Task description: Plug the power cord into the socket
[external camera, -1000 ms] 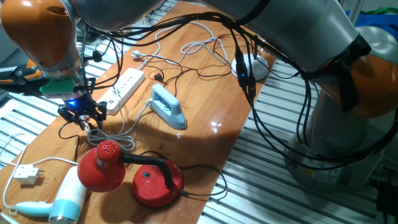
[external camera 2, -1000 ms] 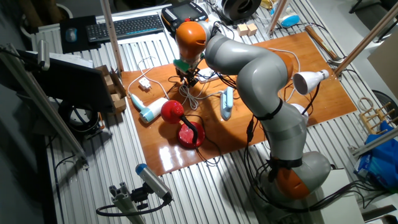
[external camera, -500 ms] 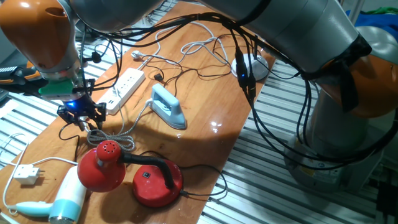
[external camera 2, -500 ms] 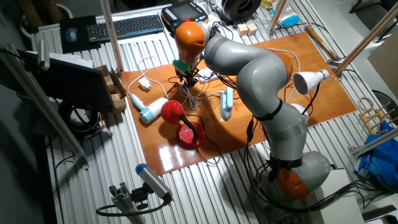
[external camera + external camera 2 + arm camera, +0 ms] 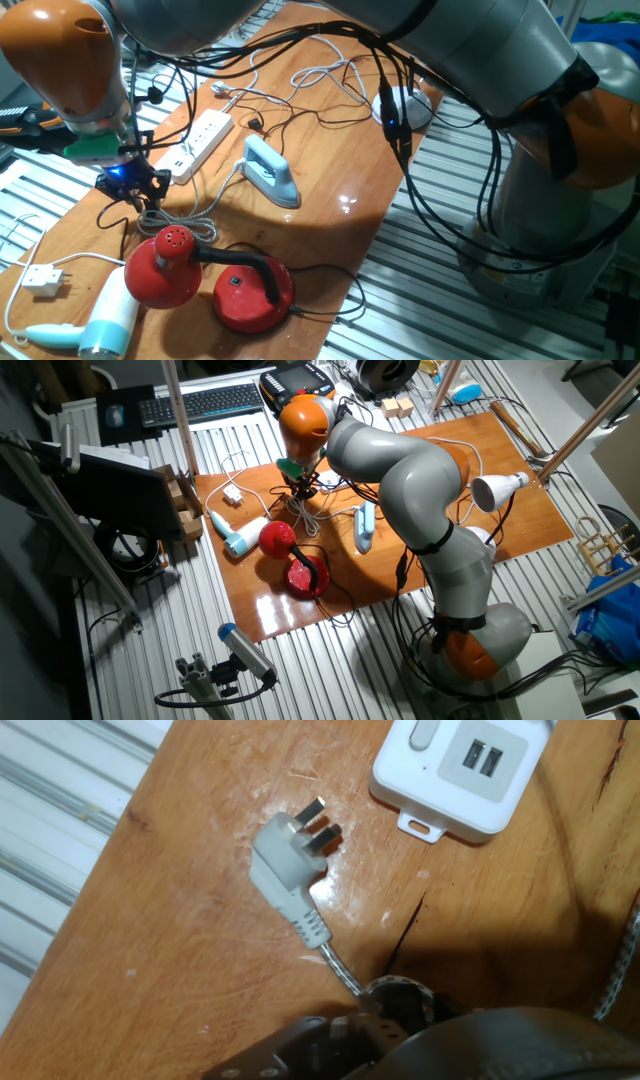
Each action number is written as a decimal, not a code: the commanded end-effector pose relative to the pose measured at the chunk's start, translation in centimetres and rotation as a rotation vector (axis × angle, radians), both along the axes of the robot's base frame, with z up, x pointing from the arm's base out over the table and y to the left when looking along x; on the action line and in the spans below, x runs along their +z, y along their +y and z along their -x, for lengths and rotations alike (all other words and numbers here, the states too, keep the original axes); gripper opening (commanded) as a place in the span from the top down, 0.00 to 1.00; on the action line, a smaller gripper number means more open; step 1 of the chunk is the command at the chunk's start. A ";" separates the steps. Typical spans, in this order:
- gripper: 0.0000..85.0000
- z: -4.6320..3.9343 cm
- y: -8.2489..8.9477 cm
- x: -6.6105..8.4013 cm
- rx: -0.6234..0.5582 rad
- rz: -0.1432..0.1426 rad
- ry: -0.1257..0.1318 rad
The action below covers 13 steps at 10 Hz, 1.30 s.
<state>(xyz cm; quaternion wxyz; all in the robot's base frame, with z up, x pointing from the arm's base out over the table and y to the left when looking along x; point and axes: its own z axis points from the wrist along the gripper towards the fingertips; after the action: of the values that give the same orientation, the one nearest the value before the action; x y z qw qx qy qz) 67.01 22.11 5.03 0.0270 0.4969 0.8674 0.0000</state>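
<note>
**One fixed view.** The tool (image 5: pixel 130 182) hangs low over the near-left part of the bench (image 5: pixel 330 190), just beside the near end of the white power strip (image 5: pixel 200 140). Against the picture of a second ago it has hardly shifted; nothing on the bench has moved. The black cord (image 5: pixel 256 125) lies on the far side of the strip, its small plug near the strip's middle and well apart from the tool. The blue iron (image 5: pixel 270 172) stands to the right.

**The other fixed view.** The arm reaches across the bench and hides most of the strip. How far the tool's fingers are spread cannot be told, and no load shows.

**Hand view.** Below the tool lies a white plug (image 5: pixel 290 860) on a braided cord (image 5: pixel 340 970), with the strip's end at the far right. This is the cord the tool is closing on.

**Finding.** The braided cord is not yet grasped; the tool is closing on it.
</note>
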 end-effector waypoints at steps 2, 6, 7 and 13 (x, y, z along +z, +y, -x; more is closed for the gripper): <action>0.60 0.03 0.0 0.0 0.000 0.005 0.000; 1.00 -0.02 0.0 0.0 0.006 0.004 -0.004; 1.00 -0.03 0.0 0.0 0.006 0.006 -0.006; 1.00 -0.41 -0.4 0.6 -0.002 0.017 0.003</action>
<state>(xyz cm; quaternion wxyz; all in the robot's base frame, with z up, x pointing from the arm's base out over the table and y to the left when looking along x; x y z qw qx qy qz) 67.41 21.68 5.68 0.0285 0.4973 0.8671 -0.0084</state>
